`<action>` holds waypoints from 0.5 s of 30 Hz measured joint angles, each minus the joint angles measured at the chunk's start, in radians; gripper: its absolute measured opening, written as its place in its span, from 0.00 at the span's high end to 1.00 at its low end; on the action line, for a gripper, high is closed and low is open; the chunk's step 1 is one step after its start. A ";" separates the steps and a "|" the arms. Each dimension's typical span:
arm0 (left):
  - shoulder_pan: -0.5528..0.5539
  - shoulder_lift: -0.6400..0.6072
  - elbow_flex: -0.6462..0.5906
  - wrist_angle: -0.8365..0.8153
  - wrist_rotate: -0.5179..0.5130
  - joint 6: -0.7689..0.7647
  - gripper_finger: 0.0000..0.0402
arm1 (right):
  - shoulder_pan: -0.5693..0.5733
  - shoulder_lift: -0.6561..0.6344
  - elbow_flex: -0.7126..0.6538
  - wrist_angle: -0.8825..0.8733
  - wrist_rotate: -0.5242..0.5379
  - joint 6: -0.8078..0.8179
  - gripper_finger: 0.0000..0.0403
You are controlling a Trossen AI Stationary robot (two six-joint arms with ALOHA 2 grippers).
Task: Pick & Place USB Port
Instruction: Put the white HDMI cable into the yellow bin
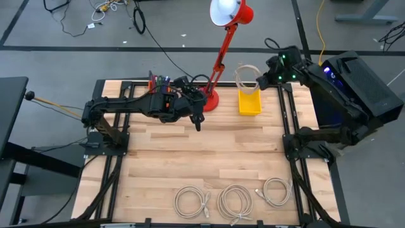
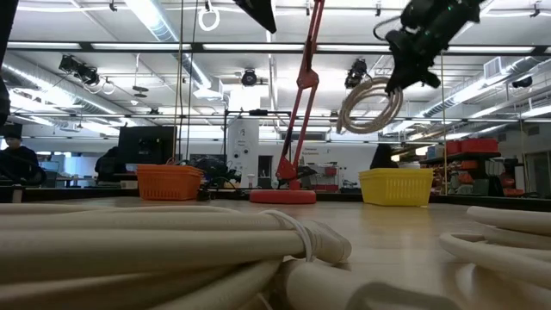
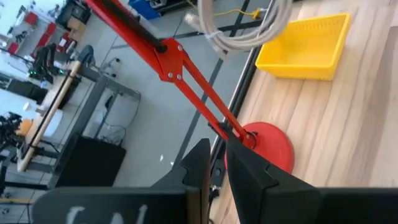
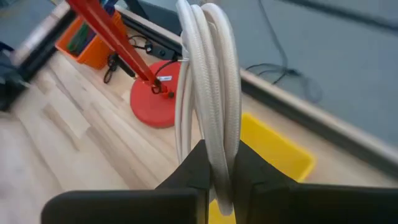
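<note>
A coiled white USB cable (image 2: 370,103) hangs in the air over the yellow bin (image 2: 396,185) at the table's far right. My right gripper (image 4: 216,171) is shut on it; the coil (image 1: 248,76) and the bin (image 1: 249,102) also show from above. My left gripper (image 3: 214,177) is slightly open and empty, hovering beside the red lamp's base (image 1: 209,100), left of the bin. Three more white cable coils (image 1: 234,201) lie flat on the table near its near edge. My right gripper pinches several strands of the coil together between its two fingers at the coil's upper part (image 4: 219,146). The fingers (image 2: 403,76) come down from above at a slant. The coil is lifted clear and hangs below them as a loop, above the yellow bin.
A red desk lamp stands on a round base (image 2: 282,196) at the far middle, and its arm (image 1: 223,47) slants up between the two arms. An orange basket (image 2: 170,181) sits at the far left. Bare wood lies between the lamp and the near coils (image 1: 192,201).
</note>
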 joint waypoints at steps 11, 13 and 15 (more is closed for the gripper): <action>-0.001 0.000 0.000 -0.021 0.038 -0.036 0.86 | -0.114 -0.251 -0.479 0.270 -0.146 0.159 0.94; 0.000 0.000 0.000 -0.021 0.037 -0.034 0.86 | -0.129 -0.305 -0.515 0.287 -0.164 0.176 0.94; 0.003 0.000 0.000 -0.020 0.038 -0.033 0.86 | -0.148 -0.349 -0.536 0.291 -0.176 0.190 0.94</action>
